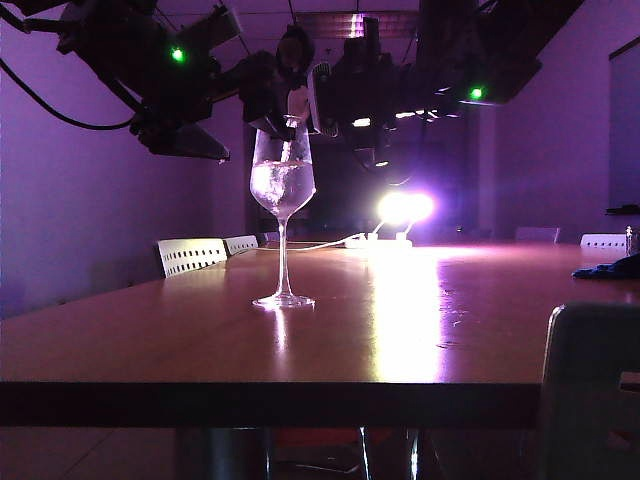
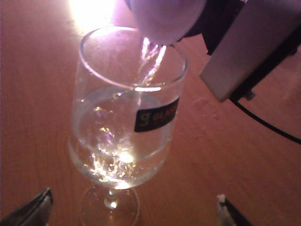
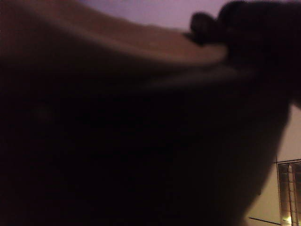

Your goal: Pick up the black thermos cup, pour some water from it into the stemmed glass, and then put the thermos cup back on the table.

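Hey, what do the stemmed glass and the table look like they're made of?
The stemmed glass: clear glass, it seems, smooth and shiny; water and the table show through its wall, and highlights glint on it. The table: reddish-brown wood or wood veneer, probably glossy lacquered; it shows faint grain and mirrors the lamp's glare.

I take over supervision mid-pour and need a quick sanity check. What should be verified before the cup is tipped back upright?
1. Stream lands inside the stemmed glass: ok.
2. Glass upright on the table: ok.
3. Water level below the rim: ok, roughly half the bowl.
4. Right gripper holding the black thermos cup: ok.
5. Left gripper open, clear of the glass: ok.
6. Spill on the table: cannot tell, glare.
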Robot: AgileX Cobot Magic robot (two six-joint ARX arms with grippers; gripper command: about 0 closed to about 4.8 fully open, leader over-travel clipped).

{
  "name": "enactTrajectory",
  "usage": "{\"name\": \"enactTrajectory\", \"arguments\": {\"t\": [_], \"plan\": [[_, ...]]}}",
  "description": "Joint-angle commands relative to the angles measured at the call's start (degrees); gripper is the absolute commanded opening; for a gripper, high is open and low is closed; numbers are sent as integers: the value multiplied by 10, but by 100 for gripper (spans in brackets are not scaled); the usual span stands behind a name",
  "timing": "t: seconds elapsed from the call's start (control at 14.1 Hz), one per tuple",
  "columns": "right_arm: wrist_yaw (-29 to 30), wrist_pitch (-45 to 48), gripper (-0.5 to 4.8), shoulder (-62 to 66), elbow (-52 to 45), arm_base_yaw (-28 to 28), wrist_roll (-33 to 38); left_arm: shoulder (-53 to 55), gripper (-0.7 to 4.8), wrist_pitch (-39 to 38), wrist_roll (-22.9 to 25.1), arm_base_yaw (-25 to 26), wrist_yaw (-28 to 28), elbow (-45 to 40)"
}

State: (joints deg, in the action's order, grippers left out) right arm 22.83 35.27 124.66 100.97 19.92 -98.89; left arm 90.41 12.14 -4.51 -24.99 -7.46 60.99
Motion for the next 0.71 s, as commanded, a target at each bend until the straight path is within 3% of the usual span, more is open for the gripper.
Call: {"name": "enactTrajectory", "arguments": {"t": [0.07, 0.71], "plan": [[2, 55, 107, -11, 7, 2, -2, -1, 479, 3, 2, 0, -1, 3], [2, 54, 107, -13, 7, 1, -2, -1, 479, -1, 3, 0, -1, 3]]}}
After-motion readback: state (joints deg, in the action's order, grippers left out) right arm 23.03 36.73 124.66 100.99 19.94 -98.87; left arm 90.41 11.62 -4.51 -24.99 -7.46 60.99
